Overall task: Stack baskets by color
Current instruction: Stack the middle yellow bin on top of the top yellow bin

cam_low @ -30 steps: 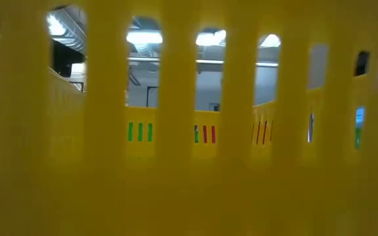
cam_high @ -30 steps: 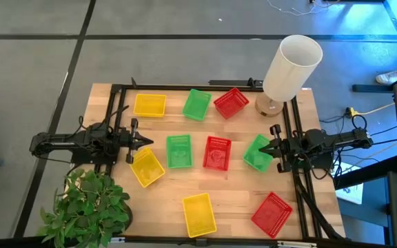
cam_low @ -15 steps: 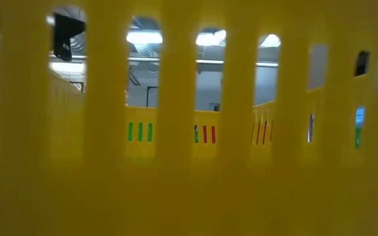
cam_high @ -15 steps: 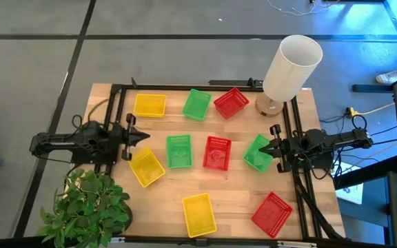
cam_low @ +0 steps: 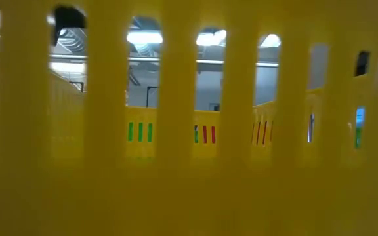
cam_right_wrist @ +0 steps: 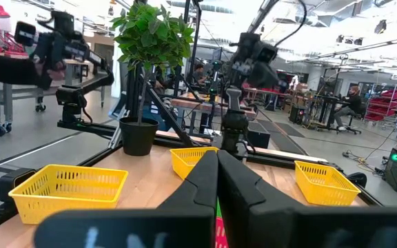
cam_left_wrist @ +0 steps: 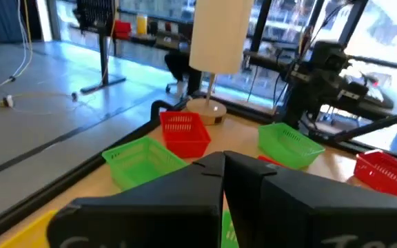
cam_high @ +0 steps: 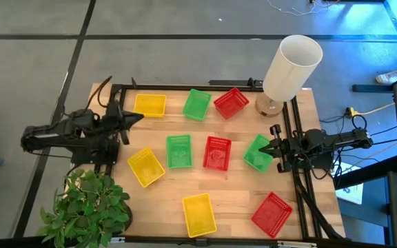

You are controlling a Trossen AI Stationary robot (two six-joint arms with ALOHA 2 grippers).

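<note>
The wooden table holds three yellow baskets point(cam_high: 149, 105) point(cam_high: 146, 166) point(cam_high: 198, 214), three green baskets point(cam_high: 196, 104) point(cam_high: 179, 151) point(cam_high: 258, 153) and three red baskets point(cam_high: 231, 102) point(cam_high: 216, 152) point(cam_high: 272, 213), each lying alone on its bottom. My left gripper point(cam_high: 138, 116) is shut and empty, raised above the table's left edge, between the far-left yellow basket and the one nearer me. In its wrist view the shut fingers point(cam_left_wrist: 222, 172) point level toward a green basket point(cam_left_wrist: 143, 160) and a red basket point(cam_left_wrist: 183, 132). My right gripper point(cam_high: 268, 147) is shut and empty at the right edge, beside the right green basket.
A tall white cylinder point(cam_high: 291, 65) on a round wooden base stands at the far right corner. A potted plant point(cam_high: 92, 207) stands at the near left corner. Black frame rails point(cam_high: 116, 124) run along the table's left, far and right sides. A yellow basket wall point(cam_low: 189, 183) fills the low view.
My left gripper has risen and swung toward the table's far edge, away from the near-left yellow basket, and it has rolled at the wrist while staying shut. No basket has moved.
</note>
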